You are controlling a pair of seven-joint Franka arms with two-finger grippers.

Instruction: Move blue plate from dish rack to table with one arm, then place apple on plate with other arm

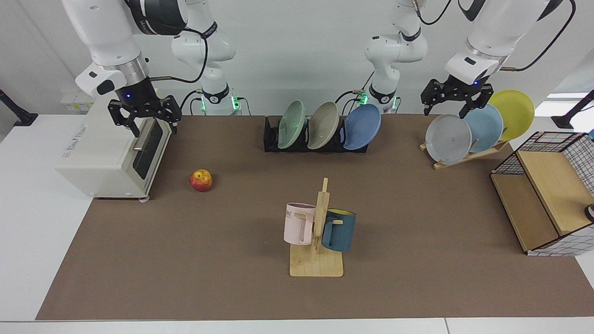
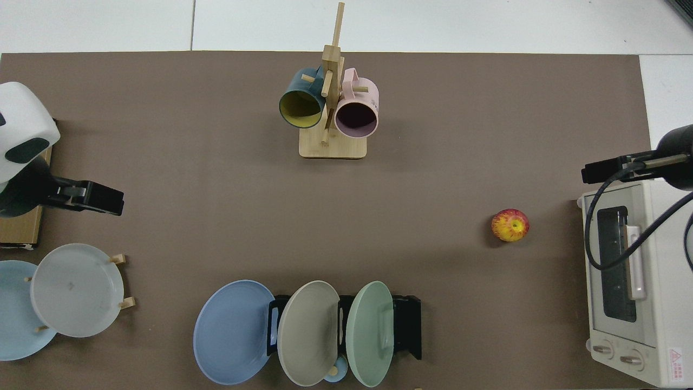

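Still racked: blue plate (image 1: 362, 126) in dish rack (image 1: 306, 141).

I see a matte brown table (image 1: 417, 278) top with smooth white borders. The dish rack (image 1: 271, 134) looks like black plastic, and its blue plate (image 1: 362, 126) has a matte, even finish. The apple (image 1: 201, 180) has smooth, faintly shiny skin. At centre the mug tree (image 1: 318, 250) is pale unfinished-looking wood, like the slanted plate stand (image 1: 464, 157) far right. The toaster oven (image 1: 109, 157) has a glossy glass door and metal handle.
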